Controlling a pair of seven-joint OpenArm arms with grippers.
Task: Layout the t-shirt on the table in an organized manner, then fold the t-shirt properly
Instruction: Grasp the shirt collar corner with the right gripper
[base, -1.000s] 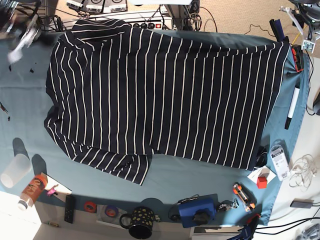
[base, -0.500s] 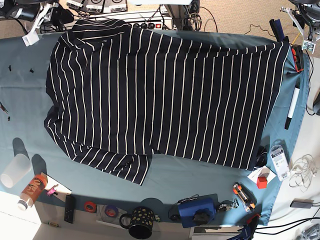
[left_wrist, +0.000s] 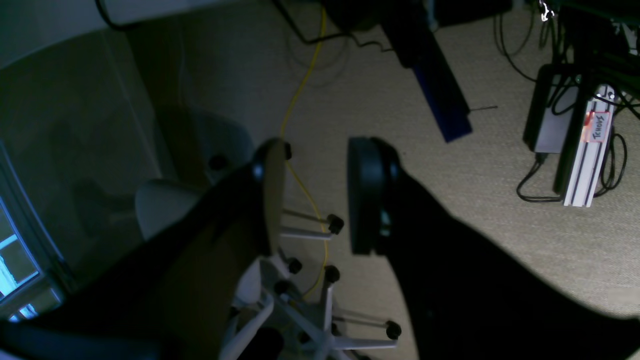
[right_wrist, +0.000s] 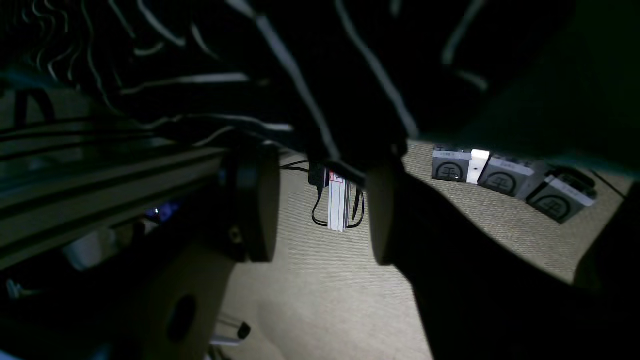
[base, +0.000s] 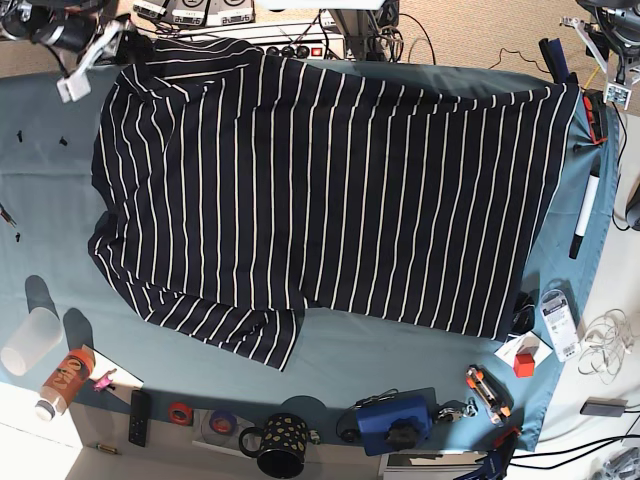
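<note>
The table (base: 60, 210) (teal-clothed) carries the t-shirt (base: 330, 180) — spread flat — and a marker (base: 585, 215).

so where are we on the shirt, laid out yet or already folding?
Layout looks mostly done: the t-shirt lies spread on the table, one sleeve still rumpled at the near edge. No fold made yet. Right gripper sits at the far shirt edge, jaws open and empty; left gripper hangs open over the floor. All folding remains.

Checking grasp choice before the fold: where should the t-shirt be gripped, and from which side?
My judgement: take the t-shirt at the loose sleeve corner, coming in from the near table edge. That flap juts out from the flat body onto bare cloth, so a finger could probably slide under it.
</note>
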